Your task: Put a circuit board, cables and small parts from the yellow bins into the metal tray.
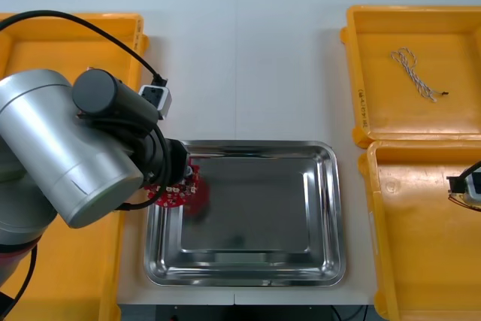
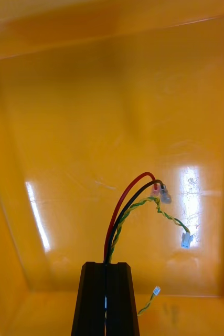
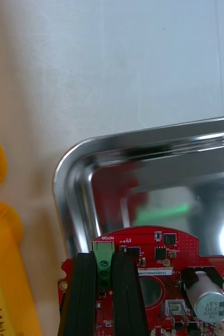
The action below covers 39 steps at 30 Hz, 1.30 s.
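My left gripper is shut on a round red circuit board, pinching its green connector, and holds it over the left rim of the shiny metal tray. From the front, the board hangs at the tray's left edge under my left arm. My right gripper is shut on a bundle of cables, red, black and a twisted yellow-green one, lifted above the floor of the near right yellow bin. The right gripper sits at the front view's right edge, over that bin.
A twisted blue and white cable lies in the far right yellow bin. Two yellow bins stand on the left, the far one partly covered by my left arm. White table shows between the bins beyond the tray.
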Available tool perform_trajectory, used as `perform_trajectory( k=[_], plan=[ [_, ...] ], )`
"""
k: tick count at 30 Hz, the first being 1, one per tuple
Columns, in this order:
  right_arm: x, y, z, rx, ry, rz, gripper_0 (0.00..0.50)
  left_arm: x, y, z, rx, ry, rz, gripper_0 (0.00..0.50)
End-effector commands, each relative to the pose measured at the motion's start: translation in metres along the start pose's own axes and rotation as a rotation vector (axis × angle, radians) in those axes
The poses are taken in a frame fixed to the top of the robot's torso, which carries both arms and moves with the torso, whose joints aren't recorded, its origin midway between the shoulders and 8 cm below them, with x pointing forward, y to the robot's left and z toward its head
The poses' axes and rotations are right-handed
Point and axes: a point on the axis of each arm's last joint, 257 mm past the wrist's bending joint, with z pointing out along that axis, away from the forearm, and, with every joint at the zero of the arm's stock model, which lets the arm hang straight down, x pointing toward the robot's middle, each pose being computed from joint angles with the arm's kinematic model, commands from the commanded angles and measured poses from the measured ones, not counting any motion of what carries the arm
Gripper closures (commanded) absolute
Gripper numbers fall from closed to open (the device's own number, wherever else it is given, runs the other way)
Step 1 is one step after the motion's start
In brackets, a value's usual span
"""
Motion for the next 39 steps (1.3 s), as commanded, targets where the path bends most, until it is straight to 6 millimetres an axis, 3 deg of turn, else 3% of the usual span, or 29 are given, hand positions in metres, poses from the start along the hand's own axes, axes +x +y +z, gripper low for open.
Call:
perform_trajectory(
  k=[1,13,20,39],
  plan=[
    [0.001,-0.017,-0.034,0.061,0.002,0.044,0.5,0.008,-0.03,-0.005,0.033,-0.025,-0.094,0.5],
    [0.004,-0.03,-0.057,0.105,0.003,0.087,0.5,0.047,-0.045,0.004,0.004,-0.009,-0.09,0.5],
    [0.001,-0.036,-0.065,0.113,-0.005,0.105,0.5,0.071,-0.042,0.013,-0.028,0.021,-0.11,0.5],
    [-0.022,-0.035,-0.063,0.078,-0.069,0.136,0.5,0.09,-0.055,0.022,0.017,0.036,-0.154,0.5]
  ],
)
